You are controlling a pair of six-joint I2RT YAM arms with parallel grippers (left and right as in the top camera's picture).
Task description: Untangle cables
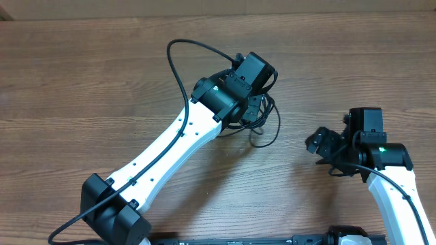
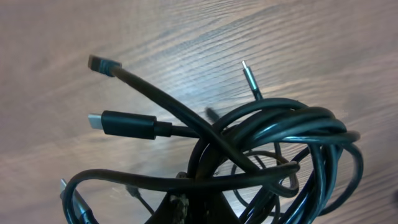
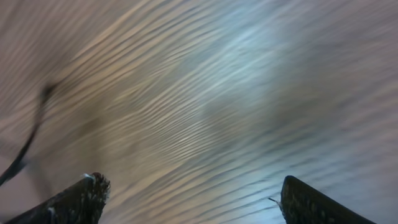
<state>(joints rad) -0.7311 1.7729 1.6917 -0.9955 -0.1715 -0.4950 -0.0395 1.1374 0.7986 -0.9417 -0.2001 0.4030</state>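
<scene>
The cables are a tangled bunch of thin black cords, looped together over the wooden table. Loose ends stick out to the left: a black plug with a silver tip, a flat plug and a thin silver tip. My left gripper is shut on the bunch where several strands cross. From overhead, the cables hang under the left gripper near the table's middle. My right gripper is open to the right of the bunch, apart from it. Its fingers stand wide with only the table between them.
The left arm's own thick black cable arcs above its wrist. One thin dark strand shows at the left edge of the blurred right wrist view. Wooden table stretches all around.
</scene>
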